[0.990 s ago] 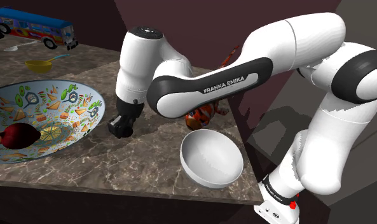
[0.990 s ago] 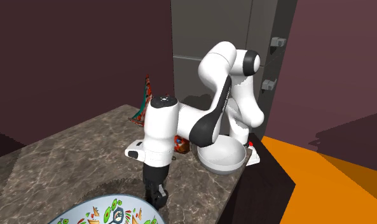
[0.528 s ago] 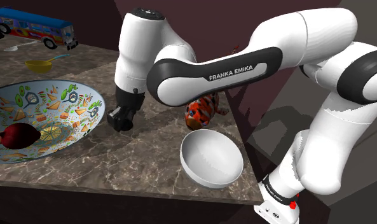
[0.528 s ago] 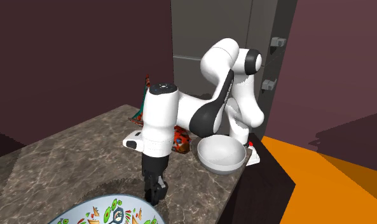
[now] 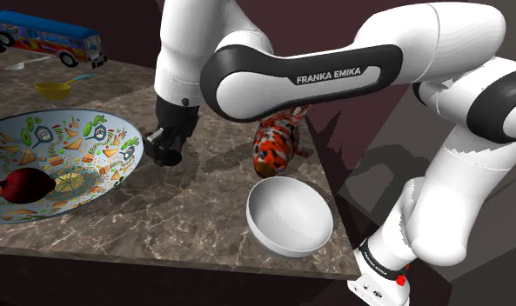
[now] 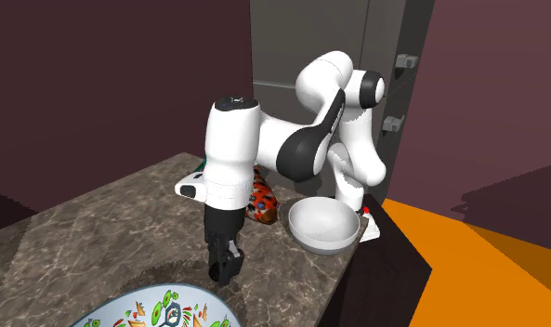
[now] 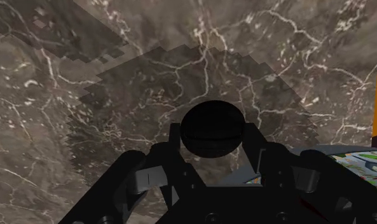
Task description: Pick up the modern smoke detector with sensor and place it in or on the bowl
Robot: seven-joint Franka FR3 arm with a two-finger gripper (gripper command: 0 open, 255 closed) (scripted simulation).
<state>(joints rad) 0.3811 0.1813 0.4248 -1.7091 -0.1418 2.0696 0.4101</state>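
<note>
A round black smoke detector (image 7: 213,129) sits clasped between my two black fingers (image 7: 174,139). My gripper (image 7: 213,132) is shut on it, above the brown marble tabletop (image 7: 85,57). In the shoulder view the gripper (image 5: 164,155) hangs just above the table, beside the rim of a large patterned bowl (image 5: 64,148). A plain white bowl (image 5: 291,217) stands at the table's near corner, toward that view's right of the gripper. In the second exterior view the gripper (image 6: 225,269) points down between the patterned bowl (image 6: 162,311) and the white bowl (image 6: 324,223).
A red-orange patterned figure (image 5: 278,143) lies behind the white bowl, under the forearm. A dark red thing (image 5: 23,184) rests in the patterned bowl. A yellow scoop (image 5: 54,87) and a toy bus (image 5: 47,36) stand at the back. The table edge (image 5: 160,256) runs close in front.
The arm has risen, lifting the gripper off the tabletop and slightly toward the patterned bowl. Its grip on the black detector has stayed the same.
</note>
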